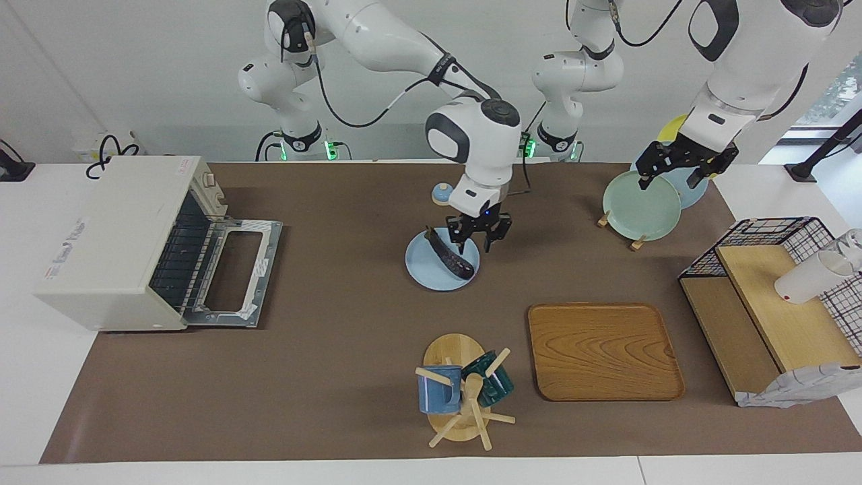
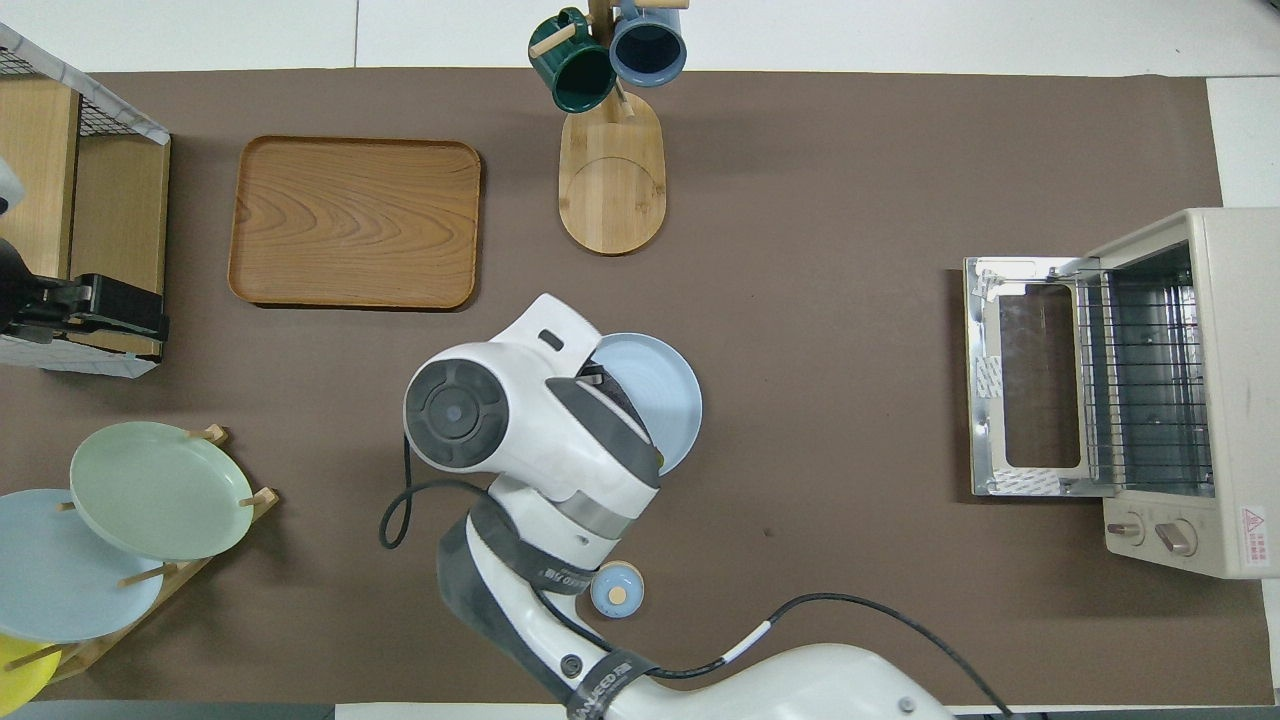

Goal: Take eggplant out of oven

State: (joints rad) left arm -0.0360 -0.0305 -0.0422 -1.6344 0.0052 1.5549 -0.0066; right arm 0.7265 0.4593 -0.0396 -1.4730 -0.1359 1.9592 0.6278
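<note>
Now my right gripper [image 1: 479,237] hangs just over the blue plate [image 1: 424,269], fingers spread, holding nothing. On that plate lies the eggplant [image 1: 450,254], well apart from the oven [image 1: 121,242], whose door hangs open. Judgement: removal done, release step in hand; next I lift clear without nudging the plate. Left gripper [image 1: 677,172] waits, spread, high beside the green plate [image 1: 640,202].
</note>
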